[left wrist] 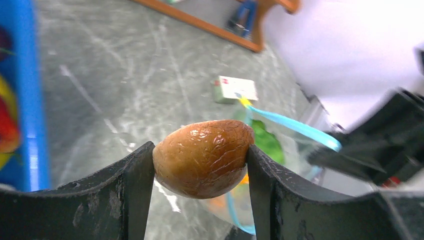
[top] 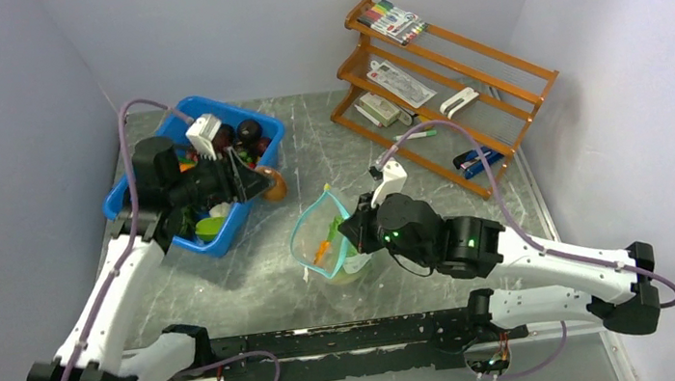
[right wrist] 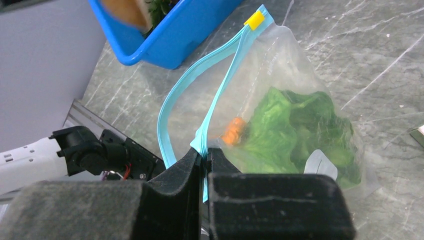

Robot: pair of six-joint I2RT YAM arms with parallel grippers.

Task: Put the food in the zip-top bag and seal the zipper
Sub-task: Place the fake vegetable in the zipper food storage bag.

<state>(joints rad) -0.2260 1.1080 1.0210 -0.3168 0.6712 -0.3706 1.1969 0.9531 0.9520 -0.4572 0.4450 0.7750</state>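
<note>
Left gripper (left wrist: 200, 156): we enter it as clamped on the brown round fruit (left wrist: 202, 160), one finger on each side, held in the air. The left wrist view gives us the fruit's glossy, wrinkled skin. The top view shows only an orange-brown spot just beside the blue bin (top: 223, 241), between bin and bag. Right gripper (right wrist: 204, 159): fingers pressed together on the zipper (right wrist: 220, 65) of the zip-top bag (right wrist: 305, 75) — one side of the teal strip runs straight into the pinch while the other bows away, so the mouth stands open. We place the bag mid-table (top: 258, 288), by the right arm. Its contents are clearest to us from the right wrist — green lettuce (right wrist: 295, 125) and an orange piece (right wrist: 233, 131), with the yellow tip (right wrist: 255, 20) at the strip's far end. The top view shows a wooden rack (top: 481, 46) with stationery at far right.
</note>
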